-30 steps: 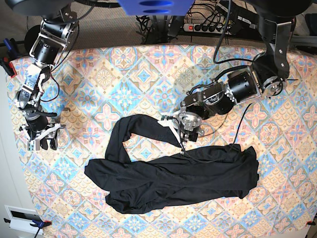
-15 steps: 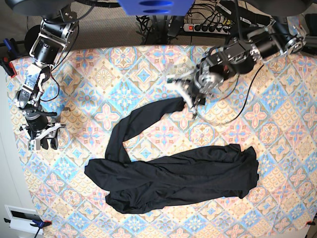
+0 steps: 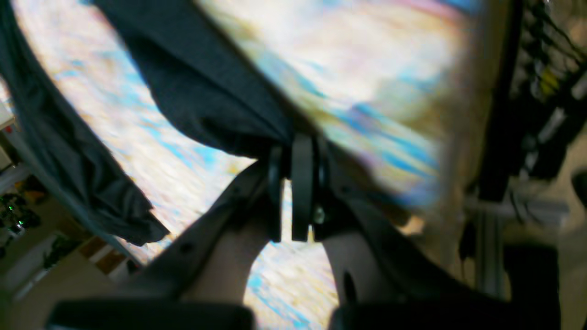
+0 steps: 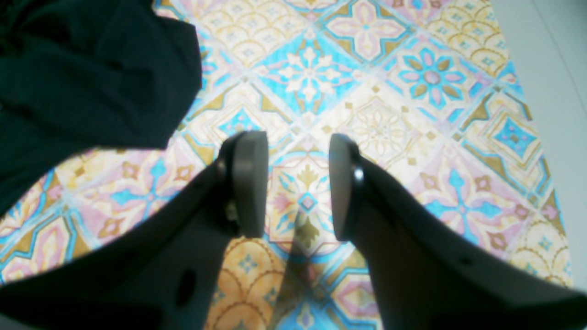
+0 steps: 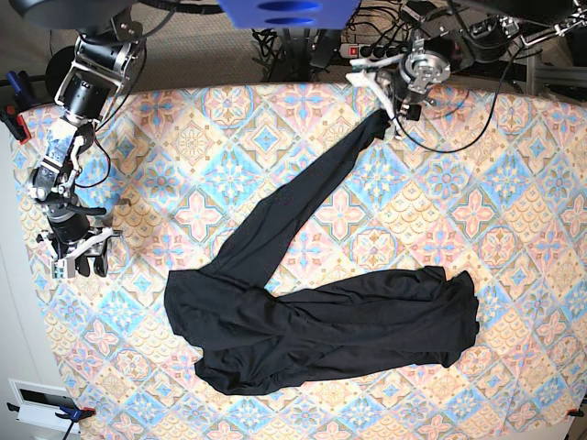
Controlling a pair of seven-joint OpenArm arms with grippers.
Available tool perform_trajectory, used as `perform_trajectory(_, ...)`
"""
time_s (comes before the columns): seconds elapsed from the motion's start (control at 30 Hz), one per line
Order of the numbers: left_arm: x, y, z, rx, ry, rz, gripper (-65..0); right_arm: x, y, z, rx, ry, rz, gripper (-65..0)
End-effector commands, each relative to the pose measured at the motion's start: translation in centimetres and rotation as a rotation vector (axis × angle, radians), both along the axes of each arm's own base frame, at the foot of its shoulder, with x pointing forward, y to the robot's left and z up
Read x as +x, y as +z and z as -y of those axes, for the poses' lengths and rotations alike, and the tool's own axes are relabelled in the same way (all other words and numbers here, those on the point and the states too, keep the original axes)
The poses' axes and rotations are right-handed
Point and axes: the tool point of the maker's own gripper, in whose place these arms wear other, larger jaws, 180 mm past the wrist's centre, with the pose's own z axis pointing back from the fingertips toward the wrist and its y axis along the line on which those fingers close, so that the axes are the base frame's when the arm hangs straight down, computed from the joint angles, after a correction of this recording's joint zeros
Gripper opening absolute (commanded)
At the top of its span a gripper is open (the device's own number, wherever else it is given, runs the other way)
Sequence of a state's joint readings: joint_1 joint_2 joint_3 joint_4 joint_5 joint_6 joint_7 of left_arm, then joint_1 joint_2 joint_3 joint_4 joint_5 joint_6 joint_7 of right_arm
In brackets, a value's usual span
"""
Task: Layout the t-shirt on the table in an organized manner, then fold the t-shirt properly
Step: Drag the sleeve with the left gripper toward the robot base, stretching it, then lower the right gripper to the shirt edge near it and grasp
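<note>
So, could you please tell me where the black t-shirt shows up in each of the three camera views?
Base: the t-shirt lies bunched low in the middle, one sleeve stretched up to the left claw at the top.
Left wrist: dark fabric at upper left, its end pinched in the shut claw.
Right wrist: a black fold at upper left, apart from the open right claw.
Shared landmark: the patterned table.

Bright even light, left wrist view motion-blurred
</note>
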State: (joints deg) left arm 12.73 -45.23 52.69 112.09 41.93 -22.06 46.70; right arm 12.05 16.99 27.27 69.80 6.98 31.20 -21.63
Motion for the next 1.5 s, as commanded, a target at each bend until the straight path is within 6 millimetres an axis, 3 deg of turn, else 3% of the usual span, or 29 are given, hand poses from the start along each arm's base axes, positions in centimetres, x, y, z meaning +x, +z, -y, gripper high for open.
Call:
perform_trajectory(0.0,-0.5,0.3,-0.6,0.014,-0.009,0.001,-65.0,1.0,2.5,0.7,-0.012,-0.004,0.075,-44.1)
perform_trajectory(0.13,-3.0,-0.4,-1.4,0.048,-0.028,-0.034,-65.0,1.0,2.5,0.7,-0.012,-0.004,0.075,-44.1)
perform_trajectory(0.2,-3.8,-0.5,-2.9,0.083,-0.016,-0.047,-65.0,1.0,2.5,0.7,-0.012,-0.004,0.075,-44.1)
perform_trajectory(0.47,-5.2,0.1,-8.9,0.199,0.073,-0.069,-65.0,0.4,1.8,0.8,-0.011,-0.005,0.057,-44.1)
perform_trajectory(0.73,-5.7,1.0,-12.6,0.261,0.159,-0.062,-65.0,0.4,2.0,0.7,-0.014,-0.004,0.062,-44.1)
perform_trajectory(0.9,-5.1,1.2,-12.8,0.258,0.181,-0.047,-64.3,0.4,2.0,0.6,-0.015,-0.001,0.061,-43.9)
perform_trajectory(1.03,-4.6,1.0,-11.7,0.223,0.207,-0.030,-60.0,-0.1,0.8,0.4,-0.009,0.000,-0.011,-43.7)
perform_trajectory(1.33,-3.6,1.1,-11.0,0.196,0.226,-0.007,-63.5,-0.8,-0.5,-4.0,0.376,0.038,-0.098,-42.8)
perform_trajectory(1.47,-3.3,1.2,-10.9,0.196,0.224,0.002,-61.4,-1.2,-0.9,-4.9,0.420,0.060,-0.132,-38.4)
